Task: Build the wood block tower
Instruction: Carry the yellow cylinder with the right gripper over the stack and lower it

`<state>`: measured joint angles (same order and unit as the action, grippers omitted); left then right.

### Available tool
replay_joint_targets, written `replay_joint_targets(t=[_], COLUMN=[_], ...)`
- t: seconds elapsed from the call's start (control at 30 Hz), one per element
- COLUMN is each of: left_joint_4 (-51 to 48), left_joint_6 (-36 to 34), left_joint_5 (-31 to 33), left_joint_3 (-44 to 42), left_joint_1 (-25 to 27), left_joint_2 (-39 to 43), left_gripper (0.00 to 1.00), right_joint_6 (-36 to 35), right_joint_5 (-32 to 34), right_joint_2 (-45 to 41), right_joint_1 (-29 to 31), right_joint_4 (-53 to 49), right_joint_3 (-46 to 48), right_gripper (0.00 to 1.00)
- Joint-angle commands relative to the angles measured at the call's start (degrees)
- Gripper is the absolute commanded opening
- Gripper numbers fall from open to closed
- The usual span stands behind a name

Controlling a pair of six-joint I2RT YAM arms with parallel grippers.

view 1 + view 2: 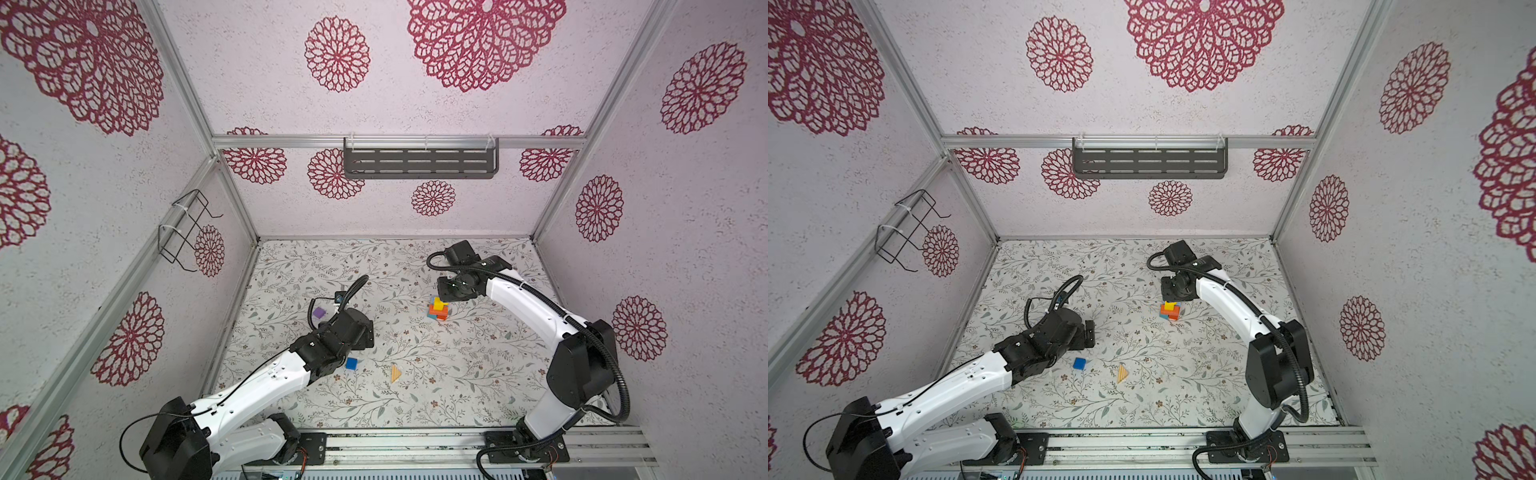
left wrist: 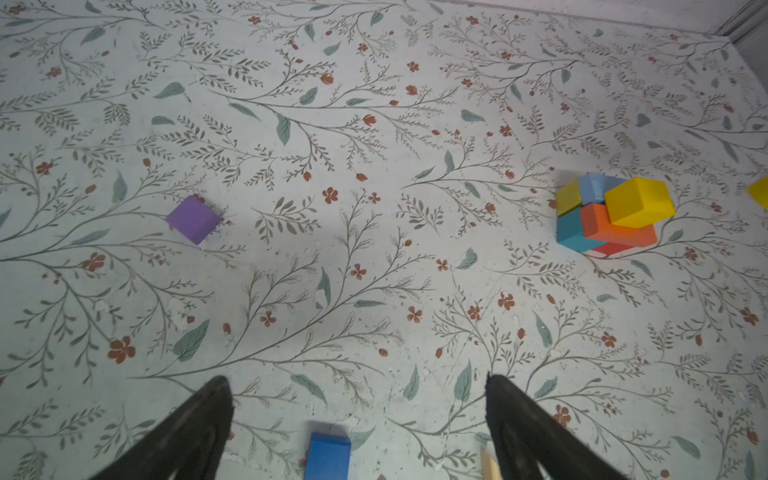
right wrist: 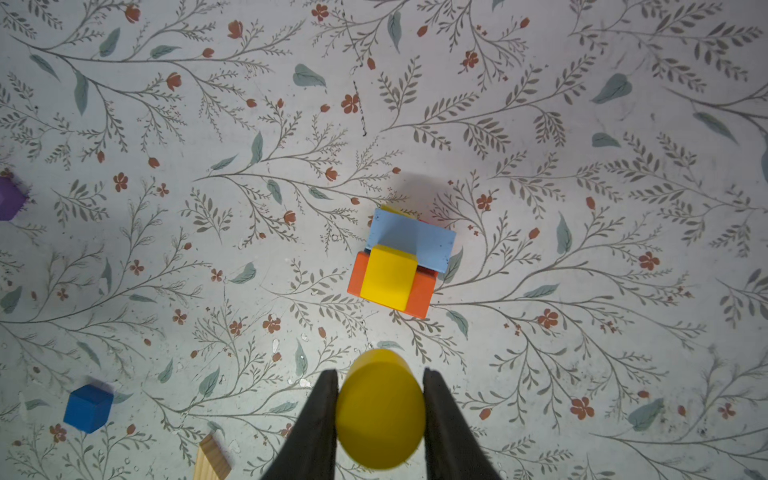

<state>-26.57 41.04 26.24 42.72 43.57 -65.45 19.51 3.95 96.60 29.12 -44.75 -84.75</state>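
**While the right gripper [image 3: 380,376] clamps a yellow cylinder [image 3: 380,419], the tower [image 3: 395,270] stands part built**

As far as we can judge, the job is past halfway. The tower sits right of the table's [image 2: 374,166] middle in both top views, topped by a yellow cube [image 3: 388,276] on an orange brick [image 3: 422,295]. The cylinder hangs near it, not yet over it. Our left gripper [image 2: 357,380] gapes wide and empty. Three pieces lie loose, well apart from the stack: a blue cube [image 2: 328,455], a purple block [image 2: 193,219] and a wooden wedge [image 1: 395,372]. We cannot count the tower's lower layers, both wrist views cut the wedge off, and the right fingers hide under their wrist in both top views
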Motion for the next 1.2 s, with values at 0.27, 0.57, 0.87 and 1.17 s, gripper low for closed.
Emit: replay_joint_targets(t=[0.27,0.57,0.87,1.17], left_joint_4=[0.51,2.62,4.51,4.9], left_joint_6=[1.07,0.92,0.73,0.24], left_joint_5=[-0.74,-0.99,-2.16,-2.33], left_joint_3=[-3.17,-6.11,-7.73,-7.9], left_joint_1=[-1.14,-2.0,-2.11,-2.26], left_joint_2=[2.54,6.58,7.09,7.74], left_gripper=[0.97,0.97,0.97,0.97], right_joint_6=[1.61,1.7,0.62,0.22], right_joint_5=[4.52,4.32,5.2,5.89], right_joint_2=[2.89,2.02,1.97,2.97], right_joint_1=[1.54,1.52,1.54,1.52], right_joint_4=[1.28,7.07,10.77,11.19], right_joint_3=[-2.77,1.22,4.05,3.9], right_gripper=[0.18,0.18,0.18,0.18])
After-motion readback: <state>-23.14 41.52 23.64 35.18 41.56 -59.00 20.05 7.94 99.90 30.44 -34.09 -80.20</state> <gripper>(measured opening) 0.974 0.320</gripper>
